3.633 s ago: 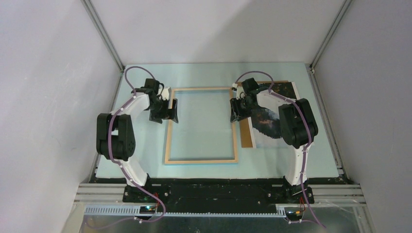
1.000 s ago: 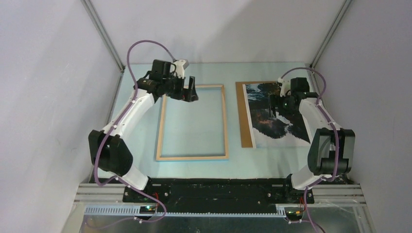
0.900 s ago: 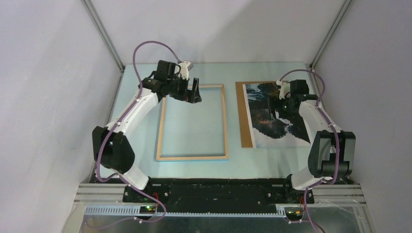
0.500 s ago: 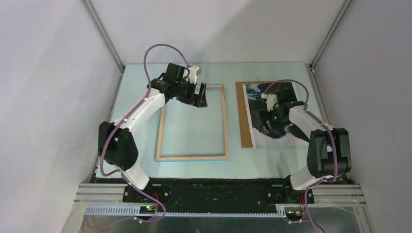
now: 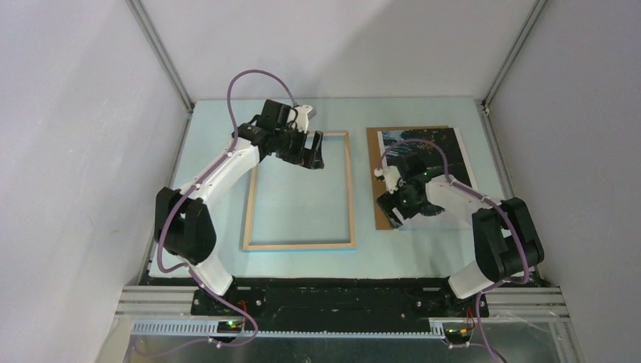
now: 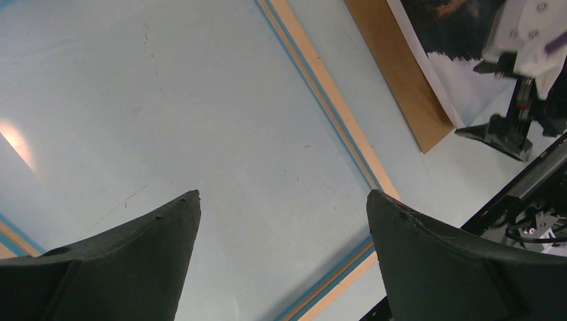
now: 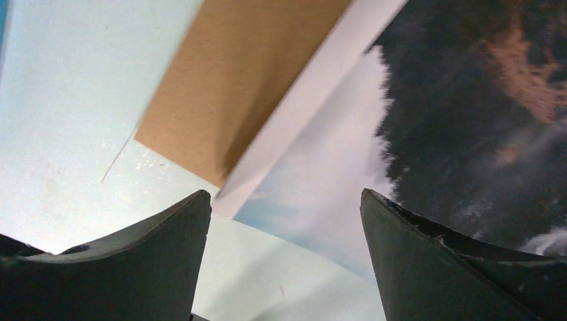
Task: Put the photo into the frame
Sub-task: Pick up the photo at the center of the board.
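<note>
**Position of task items.** The frame [image 5: 351,189] lies flat on the counter [image 5: 219,151], left of centre, pale wood face up, with nothing in its opening. Its long axis runs near to far. The photo [image 5: 438,144] lies picture side up, well to the right of the frame, on a brown backing board [image 5: 375,155]. The photo's long axis also runs near to far but is turned slightly off the board's. A strip of board shows along the photo's left edge.

**Left claw** [image 5: 314,151]. Released, jaws spread wide and holding nothing. It hangs above the far part of the frame's opening. Its wrist view shows bare counter between the fingers and the frame's right rail off to one side.

**Right claw** [image 5: 393,206]. Released and holding nothing. It sits low over the near-left corner of the photo. In its wrist view the photo's white border crosses the board's corner, and the photo's own corner lies in the gap between the two fingers. Whether either finger touches the paper cannot be told.

**Governing relation.** The right arm is much the nearer to the photo, and the photo's corner lies directly beneath its open jaws. The frame lies to that claw's left, across a gap of bare counter.

**Assessment.** The photo is not yet picked up. The next step is probably a pinch at this corner, then a carry leftward, keeping the photo's long axis parallel to the frame's. A thin sheet lying flat may slip or drag the board with it.
</note>
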